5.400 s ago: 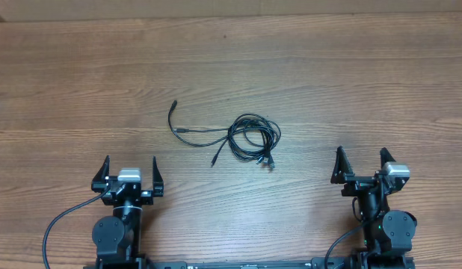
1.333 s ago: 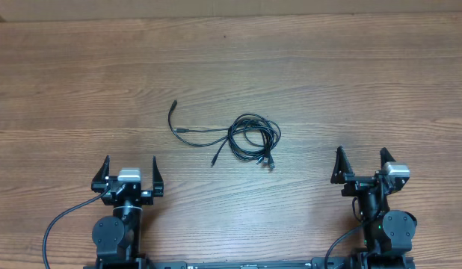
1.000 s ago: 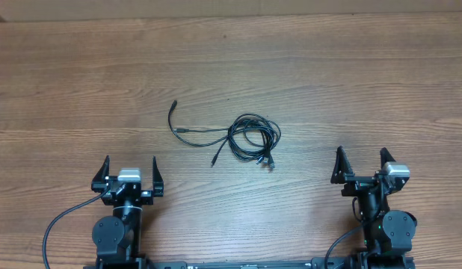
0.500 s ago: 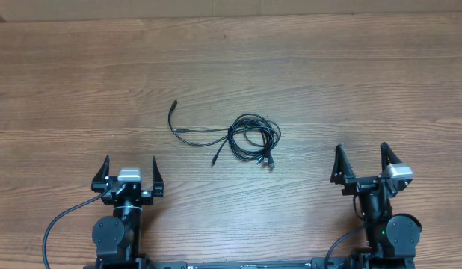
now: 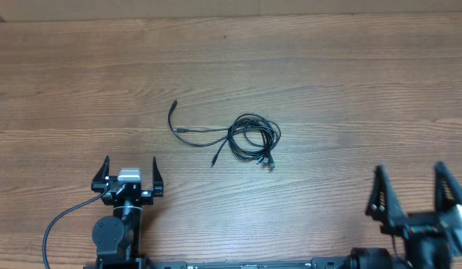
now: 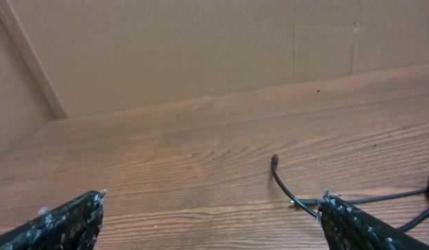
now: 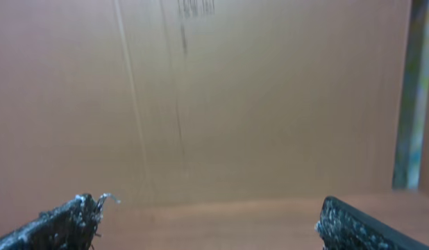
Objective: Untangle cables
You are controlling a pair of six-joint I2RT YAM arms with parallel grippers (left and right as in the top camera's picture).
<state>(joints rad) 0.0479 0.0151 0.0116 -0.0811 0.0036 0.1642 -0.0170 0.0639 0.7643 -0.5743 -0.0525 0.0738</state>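
Observation:
The cables [image 5: 250, 138] lie in a small black tangle at the middle of the wooden table, a looped coil with loose ends running left to a plug [image 5: 174, 104]. The left wrist view catches one cable end [image 6: 278, 173] ahead and to the right. My left gripper [image 5: 131, 170] rests open near the front edge, well short of the tangle, nothing between its fingers. My right gripper [image 5: 414, 187] is raised at the front right, open and empty; its fingers [image 7: 69, 221] frame only the far wall, and no cable appears in that view.
A cardboard wall [image 6: 200, 48] stands along the table's far edge. Bare wooden tabletop [image 5: 350, 82] surrounds the tangle on all sides. The left arm's thick black wire [image 5: 63, 220] curls at the front left.
The right arm has lifted and pulled back toward the front right corner, looming larger overhead. The left arm and the cables have not moved.

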